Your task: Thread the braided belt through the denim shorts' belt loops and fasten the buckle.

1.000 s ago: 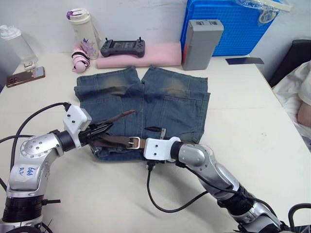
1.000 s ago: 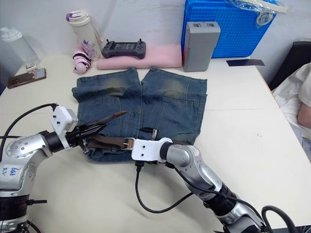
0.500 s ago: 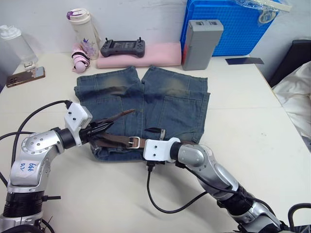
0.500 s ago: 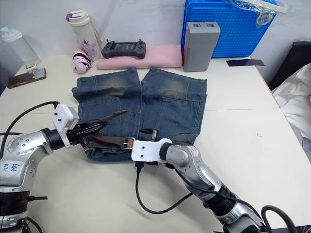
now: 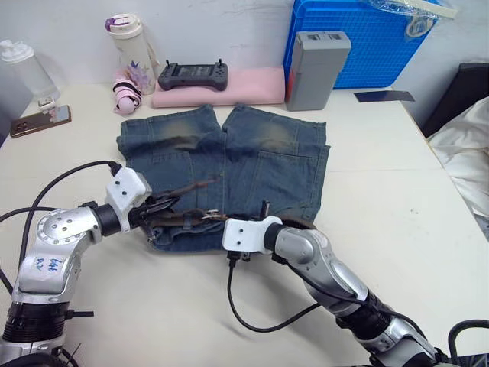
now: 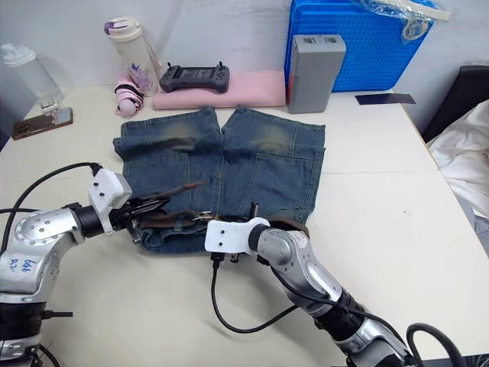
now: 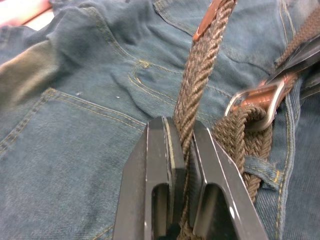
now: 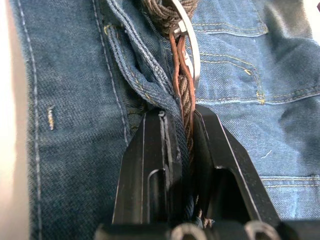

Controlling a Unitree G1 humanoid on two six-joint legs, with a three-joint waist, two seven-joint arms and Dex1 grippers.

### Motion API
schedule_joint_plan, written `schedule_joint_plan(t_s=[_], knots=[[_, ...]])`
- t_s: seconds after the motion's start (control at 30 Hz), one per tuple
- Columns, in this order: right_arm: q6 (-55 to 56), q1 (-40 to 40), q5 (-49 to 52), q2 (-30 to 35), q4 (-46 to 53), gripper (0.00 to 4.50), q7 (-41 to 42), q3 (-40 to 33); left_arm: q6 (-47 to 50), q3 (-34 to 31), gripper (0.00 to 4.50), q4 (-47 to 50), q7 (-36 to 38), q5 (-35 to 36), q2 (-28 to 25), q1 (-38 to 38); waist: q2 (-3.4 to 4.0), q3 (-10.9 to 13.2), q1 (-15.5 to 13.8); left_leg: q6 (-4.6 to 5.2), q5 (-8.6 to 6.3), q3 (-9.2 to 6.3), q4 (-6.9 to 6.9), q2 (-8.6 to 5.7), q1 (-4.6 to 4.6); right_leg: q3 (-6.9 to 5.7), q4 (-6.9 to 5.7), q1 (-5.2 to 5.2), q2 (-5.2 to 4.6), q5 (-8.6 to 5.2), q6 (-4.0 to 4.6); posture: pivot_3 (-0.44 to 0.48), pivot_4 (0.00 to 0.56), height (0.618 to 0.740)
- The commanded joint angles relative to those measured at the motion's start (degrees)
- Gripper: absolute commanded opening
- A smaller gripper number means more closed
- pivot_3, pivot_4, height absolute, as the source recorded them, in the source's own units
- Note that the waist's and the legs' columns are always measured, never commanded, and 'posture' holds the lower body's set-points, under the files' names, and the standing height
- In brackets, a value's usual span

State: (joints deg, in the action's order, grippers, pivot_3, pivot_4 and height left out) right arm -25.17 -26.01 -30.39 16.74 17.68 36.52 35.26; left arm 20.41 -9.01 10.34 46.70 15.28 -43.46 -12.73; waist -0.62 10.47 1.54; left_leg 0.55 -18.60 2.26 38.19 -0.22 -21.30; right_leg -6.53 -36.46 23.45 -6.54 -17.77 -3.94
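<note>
my left gripper [image 7: 182, 150] pinches the belt [image 7: 200, 80] near its tan tip, over the shorts [image 5: 252, 160] on the table [image 5: 397, 176]. my right gripper [image 8: 184, 135] clamps the strap just beside the buckle [image 7: 257, 102] at the waistband.

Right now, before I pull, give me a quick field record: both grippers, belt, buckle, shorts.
left gripper: shut on the belt, on the free end with the tan tip
right gripper: shut on the belt at the waistband, just behind the buckle
buckle: silver frame on the waistband, between the two grippers
belt: bunched along the waistband, tip held up over the denim
shorts: flat on the table, waistband toward the robot
</note>
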Motion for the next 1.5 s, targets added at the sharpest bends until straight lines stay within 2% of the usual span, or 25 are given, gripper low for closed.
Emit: schedule_joint_plan(t_s=[0.03,0.23,0.6,0.97,1.13,1.33,1.5], knots=[[2.5,-1.6,-3.0,-0.2,1.0,0.07,-3.4,-1.1,-4.9,2.4,0.00,-1.1,1.4,-4.3,-2.8,0.3,0.00,0.0,0.0,0.00,0.00,0.00,0.00,0.00,0.00,0.00,0.00,0.00,0.00,0.00,0.00,0.000,0.150,0.712],[7.0,-3.1,-6.5,0.5,0.0,0.07,-6.3,-1.1,-8.2,4.9,0.00,-3.6,2.5,-7.3,-4.4,-0.6,0.00,0.0,0.0,0.00,0.00,0.01,-0.01,-0.01,-0.01,0.02,-0.01,0.03,0.00,0.00,0.01,0.000,0.150,0.712],[9.6,-3.0,-7.2,0.4,-0.9,0.07,-5.6,-1.2,-11.5,6.7,0.00,-5.6,4.0,-9.7,-5.4,-4.4,0.00,0.0,0.0,0.02,0.01,0.03,0.01,-0.01,-0.01,0.02,-0.05,0.02,0.00,0.00,0.01,0.000,0.150,0.712],[11.7,-3.2,-7.3,0.1,-1.8,0.07,-5.2,-1.5,-15.8,11.5,0.00,-9.0,7.5,-12.6,-4.8,-9.3,0.00,0.0,0.0,0.03,0.01,0.06,0.03,-0.01,-0.01,0.01,-0.08,0.03,0.02,0.00,0.01,0.000,0.150,0.712],[12.4,-3.2,-7.3,0.2,-1.8,0.07,-5.0,-1.6,-15.4,13.4,0.00,-10.2,7.6,-12.4,-1.9,-12.2,-0.01,0.0,-0.1,0.05,0.02,0.06,0.08,-0.02,-0.02,0.02,-0.09,0.02,0.01,0.00,0.00,0.000,0.150,0.712],[12.1,-3.4,-6.9,0.3,-2.4,0.07,-2.8,-1.4,-12.4,17.1,0.00,-10.7,6.7,-12.0,5.4,-15.1,-0.03,0.0,-0.1,0.06,0.03,0.06,0.13,-0.03,-0.03,0.01,-0.14,0.01,0.02,0.00,0.00,0.000,0.150,0.712],[6.3,-1.4,-4.5,1.6,-0.8,0.07,4.6,-3.3,-11.4,19.3,0.00,-14.2,6.2,-12.7,10.4,-16.4,-0.04,0.0,-0.4,0.07,0.03,0.08,0.31,-0.02,-0.02,0.03,-0.31,0.00,0.03,0.00,0.00,0.000,0.150,0.712]])
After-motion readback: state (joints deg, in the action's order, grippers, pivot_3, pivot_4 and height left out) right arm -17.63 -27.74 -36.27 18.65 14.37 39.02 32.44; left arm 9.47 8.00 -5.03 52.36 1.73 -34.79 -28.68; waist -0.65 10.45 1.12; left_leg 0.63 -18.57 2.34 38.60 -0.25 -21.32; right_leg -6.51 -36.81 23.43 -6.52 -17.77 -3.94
